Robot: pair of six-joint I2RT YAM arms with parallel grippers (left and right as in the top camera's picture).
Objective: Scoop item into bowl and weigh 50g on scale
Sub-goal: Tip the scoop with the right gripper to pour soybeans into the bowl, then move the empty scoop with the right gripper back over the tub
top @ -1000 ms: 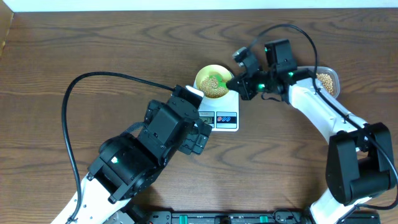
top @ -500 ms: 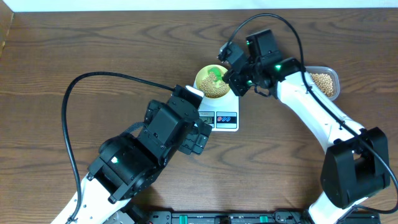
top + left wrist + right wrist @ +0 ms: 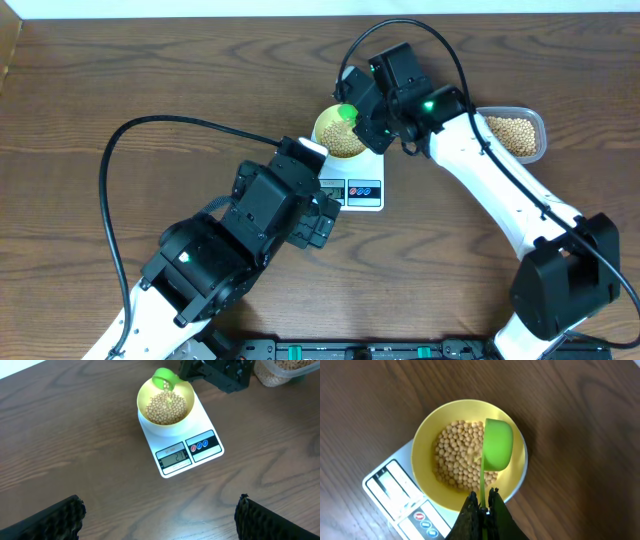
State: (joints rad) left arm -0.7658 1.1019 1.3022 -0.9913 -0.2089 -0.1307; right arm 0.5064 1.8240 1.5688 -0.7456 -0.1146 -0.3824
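Pouring step: right claw (image 3: pixel 481 505) pinches the green scoop (image 3: pixel 498 447), tipped over the beans (image 3: pixel 455 460) in the bowl (image 3: pixel 422 460) on the scale (image 3: pixel 385 477); left claw (image 3: pixel 160 515) spread, idle; next probably another scoopful

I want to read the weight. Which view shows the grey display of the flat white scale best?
The left wrist view: the display faces the camera, whole and uncovered. Overhead it is tiny; the right wrist view shows it slanted and pale.

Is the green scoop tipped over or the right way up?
Tipped: the scoop hangs mouth-down over the bowl, and beans spill from it.
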